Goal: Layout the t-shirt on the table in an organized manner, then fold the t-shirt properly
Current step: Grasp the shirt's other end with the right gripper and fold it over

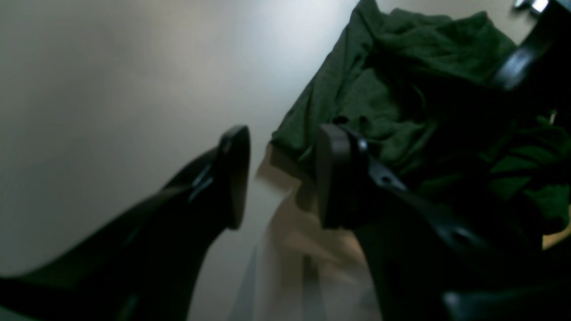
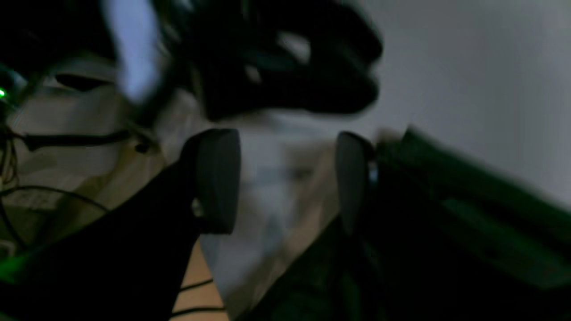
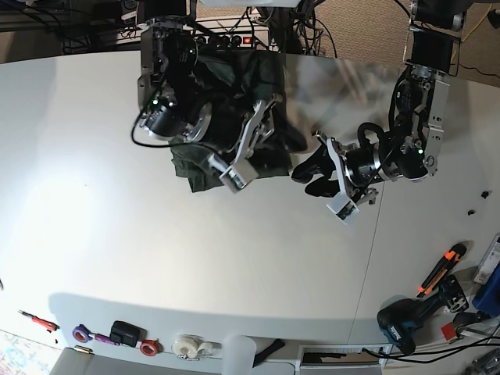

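Step in hand: the laying-out step; the plain dark green, soft cloth t-shirt is a crumpled heap, not flat, so folding cannot begin yet.
Place of the garment: at the far side of the large white smooth-topped bench, near its back edge, mostly under the right arm.
Right tool: its pads stand wide apart with nothing between them; green cloth shows just beside one pad in the blurred wrist view, but the pads are well above it, so there is no contact.
Left tool: part open and empty, near the heap's edge, over bare bench.
Next move, as a judgement: each tool should take one edge or corner of the garment, then pull them apart so that the cloth spreads flat.
Risk: gripping a bunched layer would only drag the heap.
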Robot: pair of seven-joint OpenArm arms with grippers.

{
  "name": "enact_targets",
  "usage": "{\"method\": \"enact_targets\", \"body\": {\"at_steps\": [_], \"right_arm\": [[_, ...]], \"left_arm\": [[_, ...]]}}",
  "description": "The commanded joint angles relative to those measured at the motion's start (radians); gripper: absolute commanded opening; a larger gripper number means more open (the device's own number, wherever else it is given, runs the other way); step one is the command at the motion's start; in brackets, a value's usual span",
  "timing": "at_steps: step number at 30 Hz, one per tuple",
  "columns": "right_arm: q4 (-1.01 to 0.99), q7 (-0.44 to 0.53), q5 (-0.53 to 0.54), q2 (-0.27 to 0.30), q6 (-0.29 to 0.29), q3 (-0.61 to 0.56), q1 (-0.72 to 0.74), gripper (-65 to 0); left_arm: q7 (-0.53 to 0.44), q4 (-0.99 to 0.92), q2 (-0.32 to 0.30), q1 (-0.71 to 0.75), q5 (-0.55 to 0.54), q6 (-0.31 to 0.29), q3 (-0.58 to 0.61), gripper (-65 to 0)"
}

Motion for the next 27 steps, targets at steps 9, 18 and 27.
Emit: {"method": "enact_targets", "body": {"at_steps": [9,18,27], "right_arm": [[0.17,0.024,-0.229,-0.003,-0.123,0.296,0.007,-31.6],[-0.088,-0.047,0.029,-0.003,-0.017,0.517,0.003,-31.5],[-0.127,-0.143,0.045,-0.003,0.014,0.442,0.003,-55.3]], "left_arm": [[-0.023,0.018,-0.006,-0.019,-0.018,-0.004,-0.005,-42.1],[-0.042,0.018,-0.005,-0.019,-0.018,-0.004,-0.005,-39.5],[-0.047,0.018,-0.005,-0.019,-0.018,-0.004,-0.005,-38.4]]}}
